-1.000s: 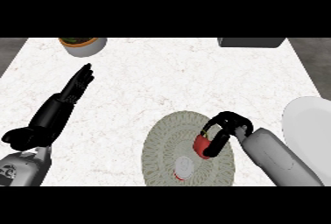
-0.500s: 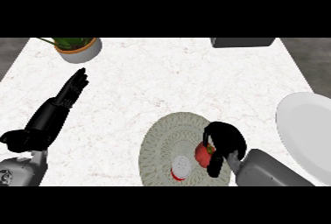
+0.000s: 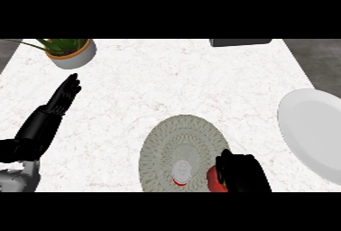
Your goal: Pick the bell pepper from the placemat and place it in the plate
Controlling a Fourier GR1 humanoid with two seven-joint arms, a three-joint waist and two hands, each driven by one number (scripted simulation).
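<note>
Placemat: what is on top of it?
The curled right hand covers most of the red bell pepper at the placemat's edge; whether it is lifted cannot be seen. A small whitish round thing lies beside.

The tabletop [image 3: 166, 81] is white marble with thin, faint reddish-brown veins; the placemat [image 3: 178, 137] is pale grey-beige, woven in concentric rings of lighter and darker lacework; the bell pepper [image 3: 212, 179] is bright red; a small disc [image 3: 182, 169] on the placemat is white, with a red sliver at its lower edge; the plate [image 3: 310, 131] is plain white, shaded soft grey; the left hand [image 3: 63, 97] and right hand [image 3: 243, 173] are black; the left forearm [image 3: 16, 179] is grey; the pot [image 3: 75, 57] is light grey with a tan-orange rim, its leaves [image 3: 58, 44] green; the box [image 3: 240, 42] is dark grey.
</note>
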